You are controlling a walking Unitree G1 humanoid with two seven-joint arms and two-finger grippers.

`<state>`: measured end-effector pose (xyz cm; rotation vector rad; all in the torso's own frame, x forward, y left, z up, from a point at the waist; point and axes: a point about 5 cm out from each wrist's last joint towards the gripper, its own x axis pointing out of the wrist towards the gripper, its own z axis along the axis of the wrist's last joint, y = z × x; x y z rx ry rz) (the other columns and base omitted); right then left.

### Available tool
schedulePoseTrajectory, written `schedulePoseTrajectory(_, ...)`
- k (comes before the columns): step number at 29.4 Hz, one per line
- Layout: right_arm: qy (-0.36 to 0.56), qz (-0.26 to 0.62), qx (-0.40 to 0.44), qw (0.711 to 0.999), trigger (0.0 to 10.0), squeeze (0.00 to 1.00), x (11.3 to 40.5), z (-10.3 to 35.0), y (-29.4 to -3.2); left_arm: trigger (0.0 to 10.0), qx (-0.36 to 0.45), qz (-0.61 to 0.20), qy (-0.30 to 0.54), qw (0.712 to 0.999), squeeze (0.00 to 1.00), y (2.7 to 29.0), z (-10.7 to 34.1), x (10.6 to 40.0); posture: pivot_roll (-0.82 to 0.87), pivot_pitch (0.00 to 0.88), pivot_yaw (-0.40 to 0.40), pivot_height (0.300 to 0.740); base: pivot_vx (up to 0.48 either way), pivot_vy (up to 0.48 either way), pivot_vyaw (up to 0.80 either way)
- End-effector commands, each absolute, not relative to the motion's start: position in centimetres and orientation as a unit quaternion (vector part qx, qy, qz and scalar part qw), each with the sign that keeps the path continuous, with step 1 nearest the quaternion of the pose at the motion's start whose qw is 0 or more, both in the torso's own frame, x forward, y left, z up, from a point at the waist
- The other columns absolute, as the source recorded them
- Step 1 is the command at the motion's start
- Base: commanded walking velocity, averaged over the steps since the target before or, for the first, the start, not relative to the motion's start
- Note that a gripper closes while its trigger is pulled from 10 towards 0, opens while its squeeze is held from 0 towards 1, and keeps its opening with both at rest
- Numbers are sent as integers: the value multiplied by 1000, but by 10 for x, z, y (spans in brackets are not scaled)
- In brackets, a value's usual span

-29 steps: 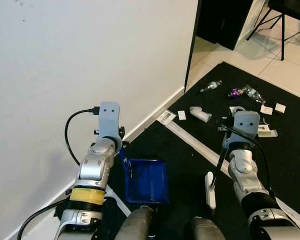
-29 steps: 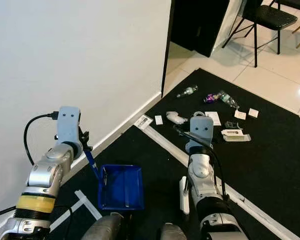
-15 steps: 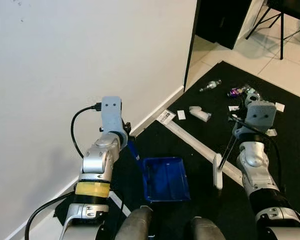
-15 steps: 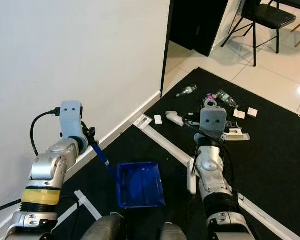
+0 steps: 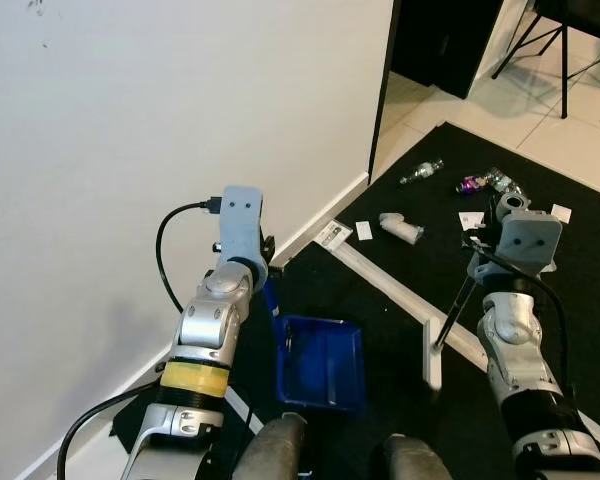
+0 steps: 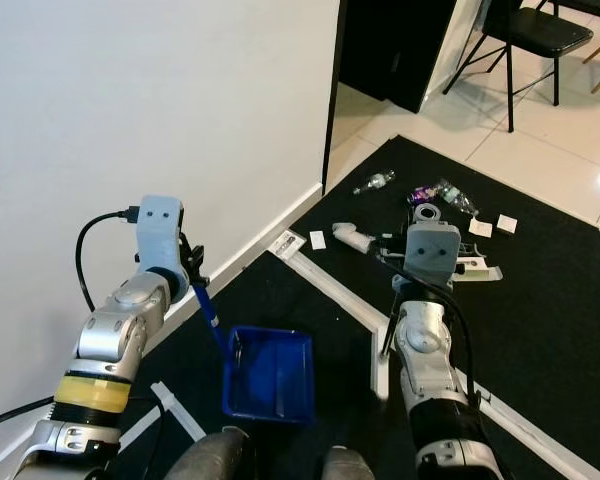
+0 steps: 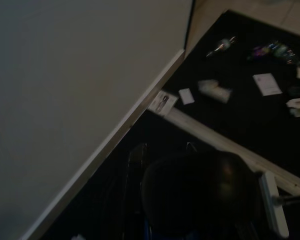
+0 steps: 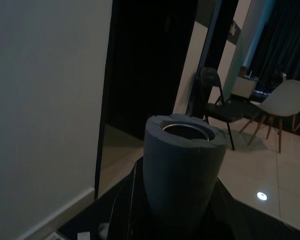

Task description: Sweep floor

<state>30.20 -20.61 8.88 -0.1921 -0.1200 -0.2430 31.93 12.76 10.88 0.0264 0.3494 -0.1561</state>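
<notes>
Two tools are in play on the black mat [image 5: 580, 300]: a blue dustpan [image 5: 320, 362] held by its handle in the left gripper [image 6: 195, 285], and a white broom [image 5: 432, 352] whose dark shaft rises to the right gripper [image 5: 477, 272]. Each gripper's fingers appear closed around its handle, though the wrists hide the fingertips, so the grip is judged from the way both tools hang from the arms. The dustpan lies flat on the mat near the wall [image 5: 180, 120], mouth turned toward the broom, presumably so that debris pushed across can slide straight in. The broom head lies lengthwise just beside the white tape [image 5: 380, 285], between the pan and the litter [image 5: 480, 205] scattered farther out: a small bottle [image 5: 420, 173], a wrapper, paper scraps and a white tube [image 5: 401, 228]. All that litter is well apart from the pan, so the sweeping looks barely begun. Holding the shaft high and slanted gives the right arm reach to draw the head back toward the pan. In the right wrist view a grey handle end [image 8: 182, 165] stands up close to the lens.
</notes>
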Motion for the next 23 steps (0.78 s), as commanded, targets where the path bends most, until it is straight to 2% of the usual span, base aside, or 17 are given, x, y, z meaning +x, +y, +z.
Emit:
schedulePoseTrajectory(1,-75,-121,-90,986,10000,0,303,96,-205,10000,8,-96,147,984,0,124,112,319,-92,40,66,740,0,0,0)
schedulePoseTrajectory(23,-62,-120,-86,987,10000,0,300,93,-203,10000,9,-102,133,986,0,127,106,318,-91,43,69,740,0,0,0)
